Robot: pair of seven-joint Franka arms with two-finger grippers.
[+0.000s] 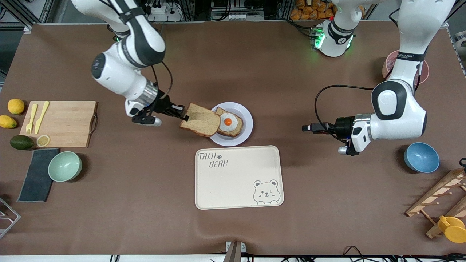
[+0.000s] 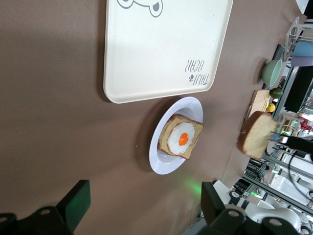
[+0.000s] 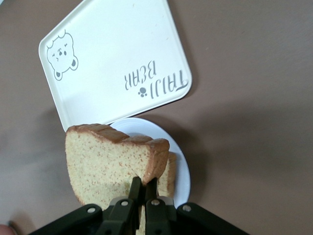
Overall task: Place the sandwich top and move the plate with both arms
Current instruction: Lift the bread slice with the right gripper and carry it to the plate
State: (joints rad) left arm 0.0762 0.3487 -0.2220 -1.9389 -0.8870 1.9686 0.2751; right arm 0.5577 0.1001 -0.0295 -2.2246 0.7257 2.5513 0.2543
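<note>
Sandwich top point(image 1: 199, 120) tilted (crust toward tray point(image 1: 238, 177)) over plate point(image 1: 244, 118)

You have a cream rectangular tray with a bear drawing point(image 1: 238, 177) mid-table. Toward the right arm's end lies a wooden cutting board point(image 1: 60, 123) bearing a yellow fork point(image 1: 30, 118), a yellow knife point(image 1: 42, 116) and a lemon slice point(image 1: 43, 140); beside it sit two lemons point(image 1: 16, 106), what looks like an avocado point(image 1: 21, 142), a mint-green bowl point(image 1: 65, 166) and a dark cloth point(image 1: 36, 180). Toward the left arm's end you'll see a blue bowl point(image 1: 421, 157), a wooden rack point(image 1: 442, 198) and a yellow cup point(image 1: 452, 228)
</note>
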